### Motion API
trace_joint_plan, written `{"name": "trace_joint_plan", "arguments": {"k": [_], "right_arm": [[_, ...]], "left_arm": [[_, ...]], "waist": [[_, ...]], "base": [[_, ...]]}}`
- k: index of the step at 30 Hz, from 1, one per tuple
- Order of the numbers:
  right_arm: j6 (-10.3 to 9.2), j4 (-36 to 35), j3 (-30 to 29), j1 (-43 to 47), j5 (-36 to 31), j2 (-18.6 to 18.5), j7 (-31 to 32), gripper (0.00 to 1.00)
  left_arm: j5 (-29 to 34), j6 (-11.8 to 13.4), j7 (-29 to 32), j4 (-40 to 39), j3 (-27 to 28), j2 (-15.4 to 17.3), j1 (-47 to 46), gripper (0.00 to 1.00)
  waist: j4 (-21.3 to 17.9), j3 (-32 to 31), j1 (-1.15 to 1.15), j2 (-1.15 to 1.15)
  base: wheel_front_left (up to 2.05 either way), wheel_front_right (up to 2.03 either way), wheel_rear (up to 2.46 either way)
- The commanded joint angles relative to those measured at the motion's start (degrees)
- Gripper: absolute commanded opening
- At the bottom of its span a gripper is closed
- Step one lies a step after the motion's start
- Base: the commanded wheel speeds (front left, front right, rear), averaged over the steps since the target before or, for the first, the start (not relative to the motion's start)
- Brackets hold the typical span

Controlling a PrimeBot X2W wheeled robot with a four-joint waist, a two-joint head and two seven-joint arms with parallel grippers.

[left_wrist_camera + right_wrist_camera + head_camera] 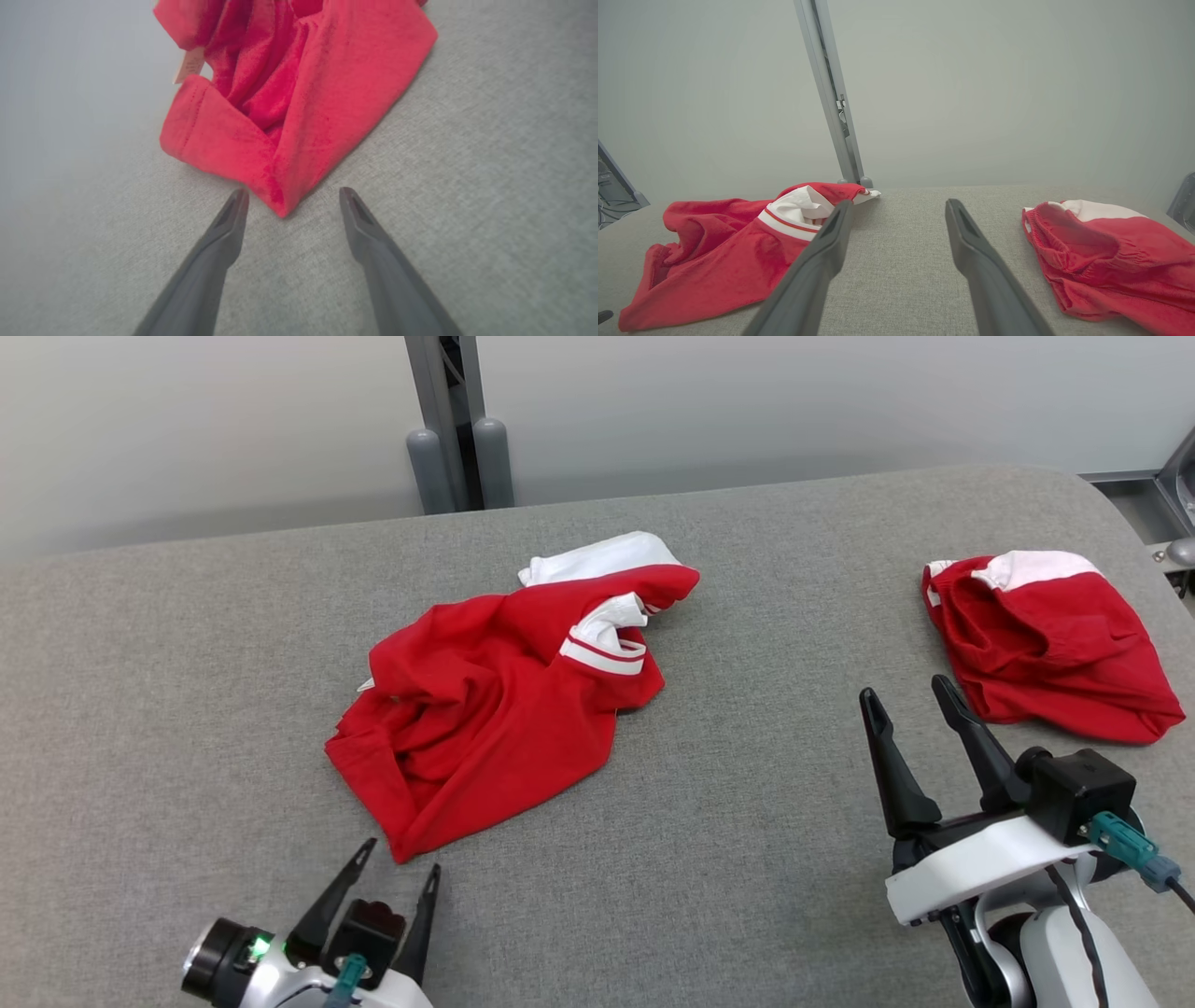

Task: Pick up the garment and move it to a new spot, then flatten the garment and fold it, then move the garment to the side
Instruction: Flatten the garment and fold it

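**A:** Two red garments here. Which one is the task's?

**B:** The red shirt (504,709), crumpled in the middle of the grey table (747,859). Its folds hide most of its shape. I can make out one white cuff with a red stripe and a white piece poking out at the far edge, but not which side faces up.

**A:** Anything else on it?

**B:** A pale tag (189,65) near the hem, too blurred to read. The left wrist view cuts off the shirt's far part.

**A:** And the claws?

**B:** The left claw (401,857) stands wide and empty, with the shirt's near corner between its tips. The right claw (906,686) is wide too and holds nothing. It sits between the shirt and what look like red-and-white shorts (1046,653), bunched at the table's right end. A grey post (448,420) rises behind the table.
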Motion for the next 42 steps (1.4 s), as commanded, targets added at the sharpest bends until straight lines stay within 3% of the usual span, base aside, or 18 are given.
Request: {"name": "trace_joint_plan", "arguments": {"k": [1,10,14,21,29,31,32,34,35,42], "right_arm": [[0.01,0.19,-0.13,0.52,0.3,-0.36,-0.3,1.0],[0.01,0.49,-0.04,0.63,0.42,-0.35,-0.45,1.0],[0.01,0.41,0.29,0.2,0.39,-0.35,-0.4,1.0],[0.01,0.34,0.87,-0.58,0.34,-0.35,-0.35,1.0],[0.01,0.64,0.26,-0.73,-0.07,-0.34,-0.58,1.0],[0.01,0.77,0.19,-0.64,-0.04,-0.35,-0.56,1.0],[0.01,0.81,0.17,-0.6,-0.01,-0.35,-0.59,1.0],[0.01,0.85,0.21,-0.47,0.11,-0.34,-0.64,1.0],[0.01,0.86,0.25,-0.35,0.16,-0.35,-0.59,1.0],[0.01,0.87,0.28,0.37,0.26,-0.35,-0.51,1.0]], "left_arm": [[-0.64,0.61,0.16,-1.48,0.68,0.92,0.87,1.0],[-4.1,3.03,7.03,-17.96,5.09,5.66,3.45,1.0],[-6.03,2.95,10.49,-20.03,6.6,5.5,0.56,1.0],[-7.4,1.46,13.31,-10.16,6.88,3.7,-6.19,1.0],[-8.15,1.85,11.23,2.37,7.26,0.87,-11.46,0.98],[-8.39,1.93,10.92,4.68,7.15,0.19,-12.09,0.78],[-8.57,1.81,10.57,5.61,7.14,-0.11,-12.4,0.49],[-8.9,1.58,9.81,6.95,7.08,-0.46,-12.77,0.21],[-9.03,1.39,9.41,7.47,7.01,-0.67,-12.76,0.0],[-10.18,1.61,6.33,7.43,7.91,-0.77,-10.94,0.0]], "waist": [[-0.04,-0.2,0.0,0.0],[-0.7,-0.95,0.0,0.0],[-1.56,-0.48,0.0,0.0],[-3.81,1.06,0.0,0.0],[-4.8,1.99,0.0,0.0],[-4.69,1.9,0.0,0.0],[-4.58,1.84,0.0,0.0],[-4.21,1.6,0.0,0.0],[-3.96,1.46,0.0,0.0],[-2.37,0.58,0.0,0.0]], "base": [[0.0,0.0,0.0],[0.0,0.0,0.0],[0.0,0.0,0.0],[0.0,0.0,0.0],[0.0,0.0,0.0],[0.0,0.0,0.0],[0.0,0.0,0.0],[0.0,0.0,0.0],[0.0,0.0,0.0],[0.0,0.0,0.0]]}}
